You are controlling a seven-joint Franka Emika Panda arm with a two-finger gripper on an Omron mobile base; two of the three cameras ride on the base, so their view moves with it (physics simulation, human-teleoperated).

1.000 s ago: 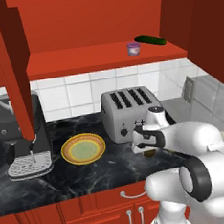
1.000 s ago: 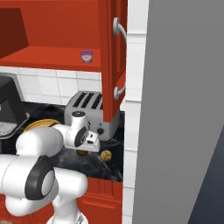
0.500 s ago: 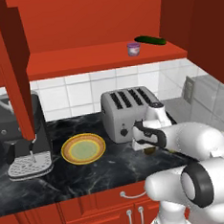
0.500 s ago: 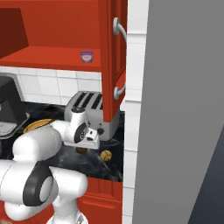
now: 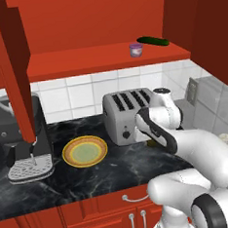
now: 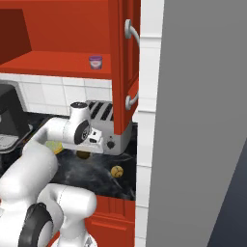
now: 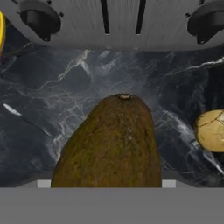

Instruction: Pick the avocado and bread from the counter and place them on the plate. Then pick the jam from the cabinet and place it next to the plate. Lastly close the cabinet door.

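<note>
The dark brown-olive avocado (image 7: 114, 140) is held above the black counter (image 5: 92, 179) in front of the toaster's right end, also seen as the avocado (image 6: 83, 154). My gripper (image 6: 88, 147) is closed on it, a finger on each side, the fingertips hidden. The golden-tan bread (image 7: 212, 130) rests a little to the avocado's right, the bread (image 6: 116, 171) near the counter's front edge. Left of the toaster sits the plate (image 5: 85, 151), bare. The lilac jam (image 5: 136, 50) stands on the red cabinet shelf (image 5: 106, 55). The cabinet door (image 5: 12, 71) is swung open.
A grey toaster (image 5: 128, 115) stands just behind my hand. A long dark-green vegetable (image 5: 152, 41) lies beside the jam. A black coffee machine (image 5: 20, 139) is at the left under the open door. A second red door (image 6: 126, 72) hangs close to my arm's right.
My hand has risen a little beside the toaster and now holds the avocado. Plate, bread and jam have not moved.
</note>
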